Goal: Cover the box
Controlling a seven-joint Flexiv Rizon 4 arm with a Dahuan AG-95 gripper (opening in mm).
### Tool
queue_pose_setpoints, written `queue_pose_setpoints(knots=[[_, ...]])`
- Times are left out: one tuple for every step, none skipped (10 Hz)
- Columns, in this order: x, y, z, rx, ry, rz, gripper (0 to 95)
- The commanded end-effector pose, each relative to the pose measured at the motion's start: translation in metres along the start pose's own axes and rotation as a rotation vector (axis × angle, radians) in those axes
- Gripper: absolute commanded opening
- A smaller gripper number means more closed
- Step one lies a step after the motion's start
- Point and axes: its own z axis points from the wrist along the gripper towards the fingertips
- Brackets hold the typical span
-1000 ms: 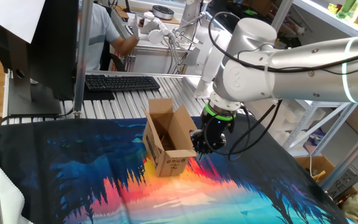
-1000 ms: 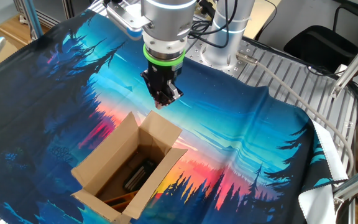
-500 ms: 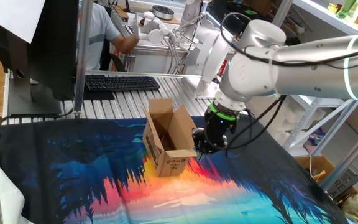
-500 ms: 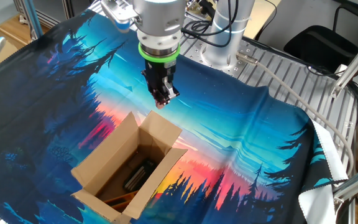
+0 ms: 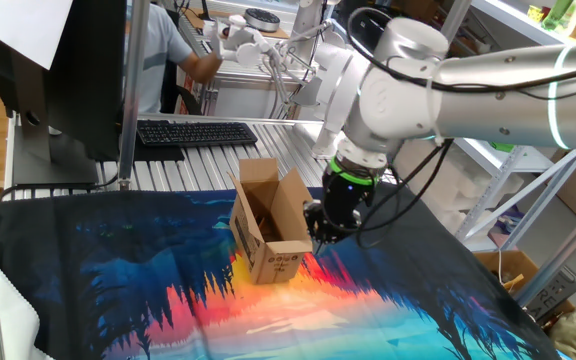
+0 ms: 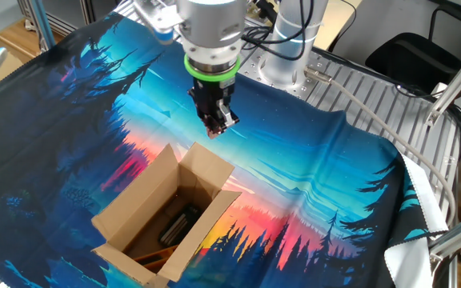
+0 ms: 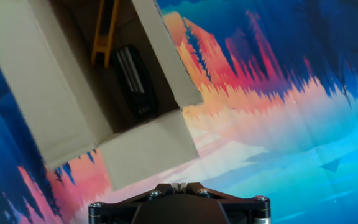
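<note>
The box (image 6: 166, 216) sits open on the cloth (image 6: 310, 184), at about 7 o'clock from the gripper (image 6: 218, 126) in the other fixed view, with all its flaps up or splayed outward. Inside it, the hand view shows a dark ribbed object (image 7: 135, 81) lying on the bottom and a yellow-orange tool (image 7: 105, 34) just beside it at about 11 o'clock, its upper end cut off by the frame; what either one is cannot be told. The nearest flap (image 7: 148, 149) lies spread toward the gripper's side, pale and bare. The gripper points down, its fingers pressed together with nothing between them, and hangs above the cloth just outside the box, close to that flap; whether it touches the flap cannot be told. In one fixed view the box (image 5: 268, 225) shows black print on its front wall, and the gripper (image 5: 320, 232) stands at its 3 o'clock side. Farther back, at 11 o'clock, a keyboard (image 5: 196, 132) lies on the slatted metal table (image 5: 288, 150).
</note>
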Motion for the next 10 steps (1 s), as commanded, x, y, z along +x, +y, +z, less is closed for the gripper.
queue_pose_setpoints(knots=[[-0.010, 0.013, -0.016, 0.010, 0.022, -0.013, 0.0], [-0.018, 0.017, -0.022, 0.012, 0.022, -0.004, 0.0], [-0.026, 0.019, -0.023, 0.013, 0.021, -0.009, 0.0], [-0.031, 0.021, -0.024, 0.013, 0.021, -0.015, 0.0], [-0.041, 0.025, -0.023, 0.014, 0.020, -0.018, 0.0], [-0.050, 0.028, -0.021, 0.014, 0.013, -0.021, 0.0], [-0.054, 0.030, -0.021, 0.013, 0.013, -0.021, 0.0], [-0.065, 0.035, -0.024, 0.013, 0.017, -0.024, 0.0], [-0.071, 0.038, -0.025, 0.015, 0.016, -0.024, 0.0], [-0.074, 0.040, -0.024, 0.018, 0.016, -0.022, 0.0]])
